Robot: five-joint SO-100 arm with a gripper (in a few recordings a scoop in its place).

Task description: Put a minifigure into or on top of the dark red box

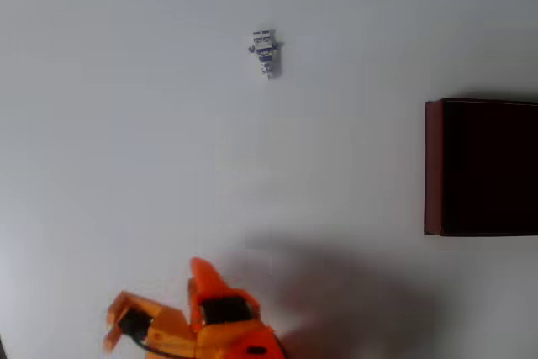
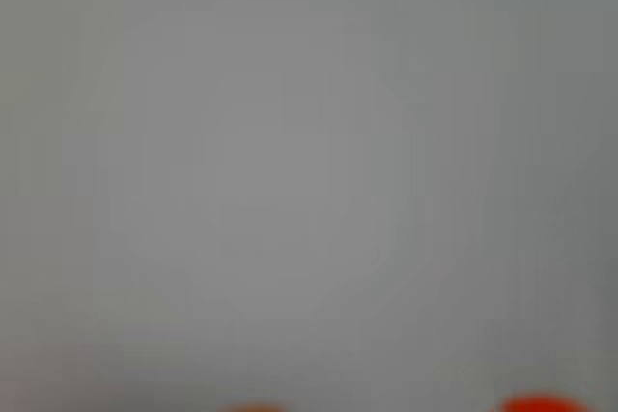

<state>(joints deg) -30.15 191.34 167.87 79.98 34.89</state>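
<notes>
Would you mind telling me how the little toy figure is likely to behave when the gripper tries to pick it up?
The figure looks tiny and probably very light, so a nudge could slide it across the smooth white table. It seems rigid. Lying flat, it offers the gripper little height, so it may slip or spin.

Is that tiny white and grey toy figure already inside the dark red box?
No, out. In the overhead view the tiny white-grey minifigure lies on the bare white table, well apart from the dark red box.

Overhead view: minifigure [image 1: 266, 51] lies alone on the table [image 1: 126, 140], upper middle; dark red box [image 1: 481, 167] sits well apart at the right edge; gripper [image 1: 160, 313] low, bottom left
</notes>
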